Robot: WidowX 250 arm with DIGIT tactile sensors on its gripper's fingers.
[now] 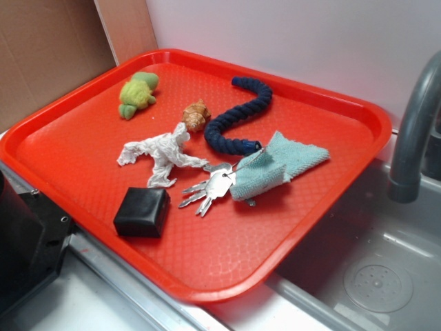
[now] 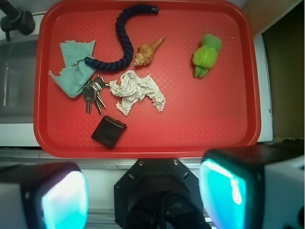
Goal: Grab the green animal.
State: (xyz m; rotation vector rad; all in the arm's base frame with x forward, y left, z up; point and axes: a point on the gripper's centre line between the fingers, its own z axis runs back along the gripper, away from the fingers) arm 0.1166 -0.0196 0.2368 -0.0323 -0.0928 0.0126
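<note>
Gripper (image 2: 143, 195) fills the wrist view's bottom edge, fingers spread wide, holding nothing, high above the red tray (image 2: 228, 129). Green animal (image 2: 206, 55) lies alone near a far corner, well apart from clutter, so approach looks clear.

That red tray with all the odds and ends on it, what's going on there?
A robot arm is about to pick something off the red tray. Its claw hangs open above the tray's near edge, holding nothing. The green animal, a small plush toy, lies untouched in a far corner by itself. Also on the tray: a navy rope, a shell, crumpled paper, keys, a teal cloth and a black box.
</note>
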